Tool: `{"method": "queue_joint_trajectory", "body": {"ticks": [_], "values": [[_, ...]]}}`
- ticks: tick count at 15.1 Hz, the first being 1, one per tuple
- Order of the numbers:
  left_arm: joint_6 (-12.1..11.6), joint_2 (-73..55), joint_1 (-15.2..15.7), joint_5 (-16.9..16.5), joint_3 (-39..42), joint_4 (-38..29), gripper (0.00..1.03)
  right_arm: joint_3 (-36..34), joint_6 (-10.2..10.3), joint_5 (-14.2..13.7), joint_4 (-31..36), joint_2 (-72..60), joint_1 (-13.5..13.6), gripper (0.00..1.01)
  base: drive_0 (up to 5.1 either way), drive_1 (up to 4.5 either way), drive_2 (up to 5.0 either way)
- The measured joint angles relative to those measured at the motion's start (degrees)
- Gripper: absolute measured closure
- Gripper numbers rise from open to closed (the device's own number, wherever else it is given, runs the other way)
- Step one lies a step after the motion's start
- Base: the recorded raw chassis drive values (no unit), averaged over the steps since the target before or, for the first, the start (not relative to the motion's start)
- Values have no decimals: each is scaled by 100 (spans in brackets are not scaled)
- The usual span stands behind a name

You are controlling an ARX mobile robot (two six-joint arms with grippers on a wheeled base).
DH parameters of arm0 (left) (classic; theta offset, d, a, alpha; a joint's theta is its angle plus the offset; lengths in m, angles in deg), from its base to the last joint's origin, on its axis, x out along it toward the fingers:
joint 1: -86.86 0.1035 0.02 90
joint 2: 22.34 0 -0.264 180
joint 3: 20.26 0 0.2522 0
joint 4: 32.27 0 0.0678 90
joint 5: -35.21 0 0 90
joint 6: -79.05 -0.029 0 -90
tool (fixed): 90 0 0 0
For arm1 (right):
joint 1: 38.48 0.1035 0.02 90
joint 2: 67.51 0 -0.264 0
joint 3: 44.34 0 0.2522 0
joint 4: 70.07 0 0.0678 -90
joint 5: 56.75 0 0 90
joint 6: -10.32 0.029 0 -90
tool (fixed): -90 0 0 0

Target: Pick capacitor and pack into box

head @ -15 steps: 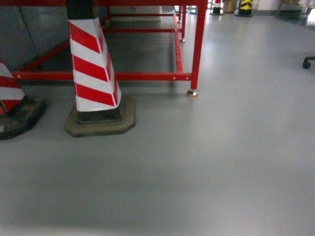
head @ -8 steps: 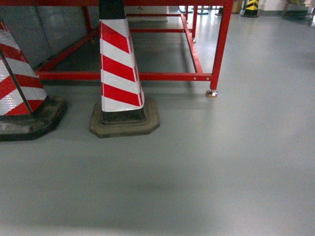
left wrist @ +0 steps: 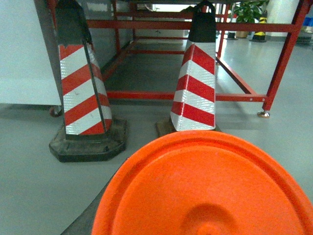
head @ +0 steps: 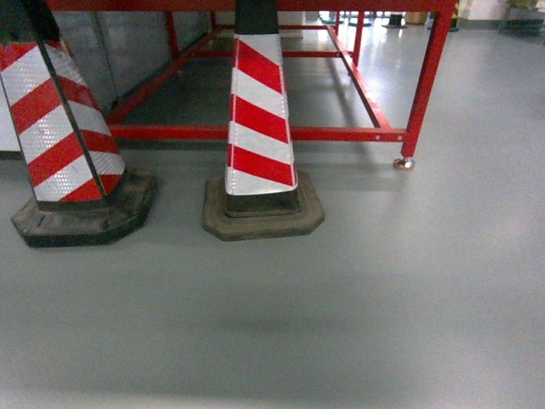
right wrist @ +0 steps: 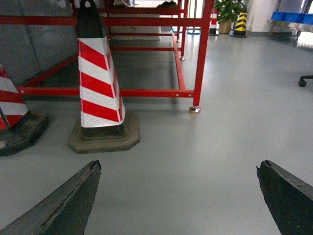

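Neither the box nor any capacitor shows in any of your three views, so you cannot place them relative to either hand. Your right hand is spread wide: its two dark fingers sit at 7 and 5 o'clock in the right wrist view with bare grey floor between them. Your left hand is partly open, most likely holding the orange disc that fills the 6 o'clock half of the left wrist view.

In the head view, a red-and-white striped cone on a dark base stands just left of centre, and a second cone stands at 9 o'clock. Behind them a red metal frame runs across, its foot at 2 o'clock. A potted plant shows far off in the right wrist view.

Compared with a second ago, the cones and frame leg have slid rightward in your head view, and the second cone has come further into sight.
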Motion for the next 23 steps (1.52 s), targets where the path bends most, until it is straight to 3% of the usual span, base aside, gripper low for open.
{"method": "queue_joint_trajectory", "body": {"ticks": [9,23], "values": [[0,0,0,2,0,35,60,0,0,13,2,0,0,3,0,0,0],[0,0,0,-2,0,39,60,0,0,13,-4,0,0,3,-1,396,-399]]}}
